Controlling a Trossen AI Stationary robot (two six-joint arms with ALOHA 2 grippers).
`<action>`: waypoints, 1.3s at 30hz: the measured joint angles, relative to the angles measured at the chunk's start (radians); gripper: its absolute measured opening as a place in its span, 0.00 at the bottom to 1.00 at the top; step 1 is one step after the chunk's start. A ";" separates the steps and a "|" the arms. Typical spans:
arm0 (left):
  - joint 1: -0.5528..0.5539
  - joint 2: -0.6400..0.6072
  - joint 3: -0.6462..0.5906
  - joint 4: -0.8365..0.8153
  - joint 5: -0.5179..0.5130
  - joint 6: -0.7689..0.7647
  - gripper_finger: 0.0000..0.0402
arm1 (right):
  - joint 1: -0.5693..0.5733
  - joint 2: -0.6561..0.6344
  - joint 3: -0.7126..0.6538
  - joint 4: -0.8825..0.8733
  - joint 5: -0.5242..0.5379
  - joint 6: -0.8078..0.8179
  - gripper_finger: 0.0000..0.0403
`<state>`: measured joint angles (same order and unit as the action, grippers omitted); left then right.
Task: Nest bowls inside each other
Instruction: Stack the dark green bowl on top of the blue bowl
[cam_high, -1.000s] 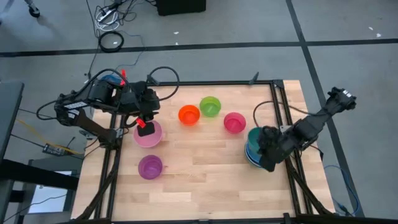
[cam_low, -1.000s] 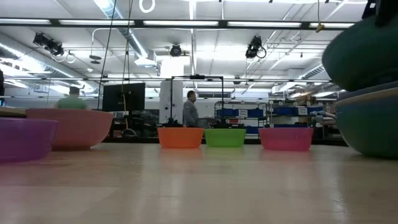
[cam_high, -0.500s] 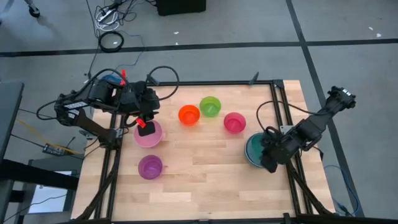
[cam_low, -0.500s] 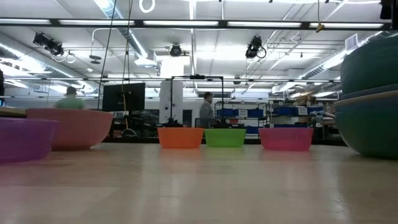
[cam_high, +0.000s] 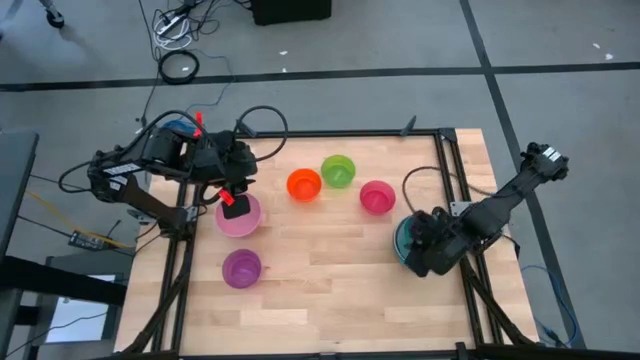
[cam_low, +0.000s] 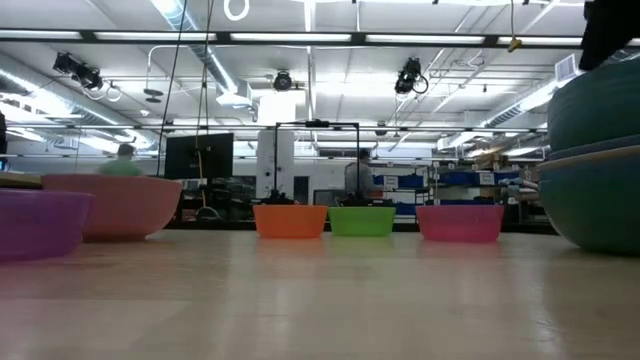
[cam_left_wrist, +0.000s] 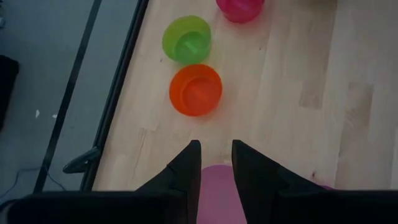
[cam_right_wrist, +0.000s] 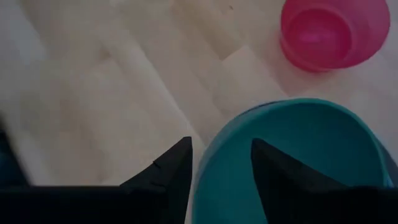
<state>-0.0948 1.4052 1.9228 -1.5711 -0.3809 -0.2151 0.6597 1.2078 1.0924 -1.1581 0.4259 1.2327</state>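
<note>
Nearest the front edge of the tabletop (cam_high: 330, 300) sat the purple bowl (cam_high: 241, 268), close in front of the pale pink bowl. A little farther back on the right side, the right gripper (cam_right_wrist: 220, 163) hovered at the rim of the teal bowl (cam_right_wrist: 292, 162), its fingers (cam_right_wrist: 166, 173) spread with the rim between them and not pinching it. A second before, those fingers had been clamped and the teal bowl rode tilted above the blue bowl (cam_low: 600, 205); now it had dropped level into the stack, so one nesting step looked finished, and the arm had slid toward the tabletop's middle. On the left side, at about the same depth, the left gripper (cam_high: 234, 206) hung over the pale pink bowl (cam_high: 239, 217), unmoved over that second, its fingers (cam_left_wrist: 186, 171) parted above the bowl and holding nothing. Farther back stood three loose bowls in a row: the magenta bowl (cam_high: 377, 197) nearest the stack, then the lime bowl (cam_high: 338, 171) and the orange bowl (cam_high: 304, 185) just beside each other. Five bowls seemed yet to be nested. The magenta one looked the handiest for the right arm, with open wood between it and the stack, though the right gripper itself stood over the stack's near rim. Beyond the tabletop, cables (cam_high: 180, 66) lay on the floor, and in the low view a person (cam_low: 360, 180) stood far off in the room.
</note>
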 joint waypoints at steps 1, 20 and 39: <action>0.000 0.000 0.000 0.000 0.000 0.000 0.25 | -0.001 0.023 0.000 -0.003 0.000 0.000 0.38; 0.000 0.000 0.000 0.000 -0.005 0.000 0.25 | 0.019 0.007 0.163 -0.121 0.083 0.020 0.33; 0.000 0.000 -0.110 0.001 -0.010 0.003 0.25 | 0.052 0.094 0.020 -0.089 0.079 0.108 0.30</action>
<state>-0.0948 1.4052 1.8129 -1.5701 -0.3904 -0.2122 0.7115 1.3020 1.1122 -1.2470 0.5048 1.3411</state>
